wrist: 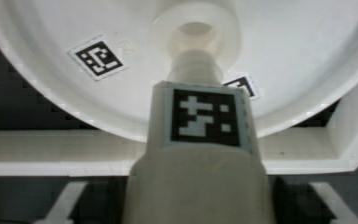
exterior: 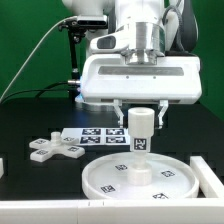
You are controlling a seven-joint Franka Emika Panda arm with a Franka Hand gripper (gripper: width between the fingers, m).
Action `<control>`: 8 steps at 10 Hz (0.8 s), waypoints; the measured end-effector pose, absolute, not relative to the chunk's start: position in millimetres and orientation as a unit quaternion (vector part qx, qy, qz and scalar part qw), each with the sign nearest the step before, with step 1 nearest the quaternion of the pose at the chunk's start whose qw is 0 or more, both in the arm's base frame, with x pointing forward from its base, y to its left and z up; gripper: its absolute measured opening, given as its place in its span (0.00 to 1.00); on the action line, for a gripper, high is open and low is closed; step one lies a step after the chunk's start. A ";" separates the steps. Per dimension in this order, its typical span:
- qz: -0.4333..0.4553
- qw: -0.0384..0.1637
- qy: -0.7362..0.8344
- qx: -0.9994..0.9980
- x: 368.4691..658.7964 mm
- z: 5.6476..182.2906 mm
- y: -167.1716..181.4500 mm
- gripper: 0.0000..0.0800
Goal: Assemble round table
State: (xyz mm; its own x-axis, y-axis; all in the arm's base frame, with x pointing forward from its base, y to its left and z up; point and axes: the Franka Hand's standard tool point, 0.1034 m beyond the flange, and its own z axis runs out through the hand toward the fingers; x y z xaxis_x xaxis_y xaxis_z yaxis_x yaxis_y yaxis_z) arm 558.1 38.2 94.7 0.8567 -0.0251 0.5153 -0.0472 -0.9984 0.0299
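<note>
Exterior view: the gripper (exterior: 141,112) pinches the leg (exterior: 141,135) near its top. The leg stands upright, its lower end at the middle of the disc (exterior: 100,180); whether it touches, I cannot tell. The foot (exterior: 55,149) lies apart toward the exterior view's left.

Wrist view: the leg (wrist: 197,130) points along its axis toward the disc's hub (wrist: 194,31), seemingly lined up.

1. A black table (exterior: 30,120) is seen from the front.
2. The big round disc (exterior: 103,180) is laid flat on it, close to the front edge.
3. The cross-shaped foot (exterior: 55,150) is laid flat at the exterior view's left of the disc, not touching it.
4. The marker board (exterior: 100,135) is laid flat just behind the disc.
</note>
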 end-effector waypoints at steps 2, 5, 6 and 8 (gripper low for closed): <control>0.261 0.022 -0.017 0.965 554.2 85.8 39.8 0.51; 0.254 0.022 -0.020 0.967 548.6 79.1 41.4 0.51; 0.253 0.023 -0.020 0.967 547.9 77.2 40.9 0.51; 0.258 0.026 -0.018 0.966 548.9 73.3 40.4 0.51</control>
State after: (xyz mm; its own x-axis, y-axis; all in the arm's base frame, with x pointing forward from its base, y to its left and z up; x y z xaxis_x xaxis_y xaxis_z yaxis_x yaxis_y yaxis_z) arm 548.9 40.4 73.3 0.8659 -0.0208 0.4998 -0.0472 -0.9981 0.0404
